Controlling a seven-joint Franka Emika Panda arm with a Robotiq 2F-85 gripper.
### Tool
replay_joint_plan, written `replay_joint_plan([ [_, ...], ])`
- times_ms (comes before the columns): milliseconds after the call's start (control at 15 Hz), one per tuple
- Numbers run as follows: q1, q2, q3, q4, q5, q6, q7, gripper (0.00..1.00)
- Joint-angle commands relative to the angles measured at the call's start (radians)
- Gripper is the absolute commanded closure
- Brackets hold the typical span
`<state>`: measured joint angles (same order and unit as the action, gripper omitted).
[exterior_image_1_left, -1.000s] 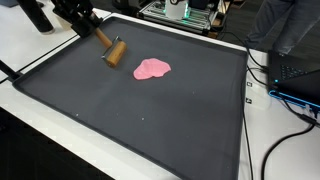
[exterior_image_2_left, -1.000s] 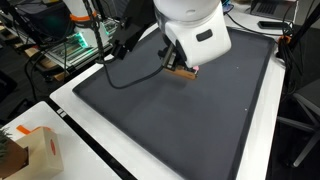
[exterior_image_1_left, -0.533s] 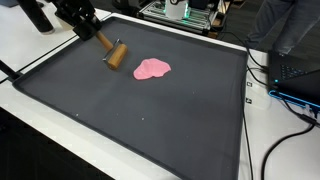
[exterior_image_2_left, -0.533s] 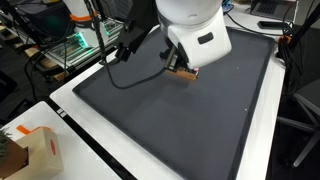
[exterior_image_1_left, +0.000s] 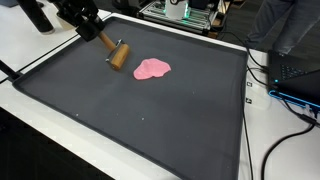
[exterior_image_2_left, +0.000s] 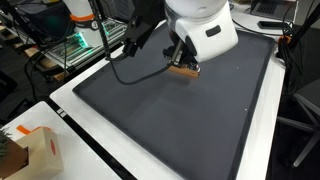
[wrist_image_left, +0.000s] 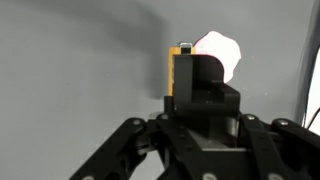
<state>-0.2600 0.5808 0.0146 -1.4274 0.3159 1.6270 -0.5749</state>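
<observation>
A small wooden roller (exterior_image_1_left: 119, 54) with a handle hangs just over the black mat (exterior_image_1_left: 140, 120) near its far left corner, and my gripper (exterior_image_1_left: 88, 24) is shut on the handle. A flat pink lump of dough (exterior_image_1_left: 152, 68) lies on the mat a short way beyond the roller. In the wrist view the roller (wrist_image_left: 181, 68) sticks out ahead of my gripper (wrist_image_left: 203, 98), with the pink dough (wrist_image_left: 222, 52) right behind it. The white wrist hides most of the gripper (exterior_image_2_left: 184, 60) in an exterior view; only the roller (exterior_image_2_left: 184, 71) shows below it.
The mat lies on a white table (exterior_image_1_left: 35, 50). Cables (exterior_image_1_left: 275, 130) and a dark device (exterior_image_1_left: 300, 78) sit along one side. An equipment rack (exterior_image_2_left: 75, 45) stands behind the table, and a cardboard box (exterior_image_2_left: 35, 150) rests at a near corner.
My gripper has shifted a little with the roller toward the pink dough. The dough has not moved.
</observation>
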Motion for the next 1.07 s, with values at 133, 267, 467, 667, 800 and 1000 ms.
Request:
replay_joint_plan([
  [133, 0.02, -0.074, 0.004, -0.059, -0.023, 0.024, -0.014, 0.77],
  [267, 0.031, -0.095, 0.006, -0.064, -0.033, 0.021, -0.017, 0.77],
  [467, 0.048, -0.135, 0.008, -0.075, -0.053, 0.009, -0.021, 0.77],
  [667, 0.071, -0.176, 0.011, -0.078, -0.08, -0.005, -0.023, 0.77],
  [800, 0.092, -0.211, 0.017, -0.084, -0.111, -0.012, -0.036, 0.77],
  [1000, 0.13, -0.268, 0.025, -0.106, -0.167, -0.014, -0.049, 0.77],
])
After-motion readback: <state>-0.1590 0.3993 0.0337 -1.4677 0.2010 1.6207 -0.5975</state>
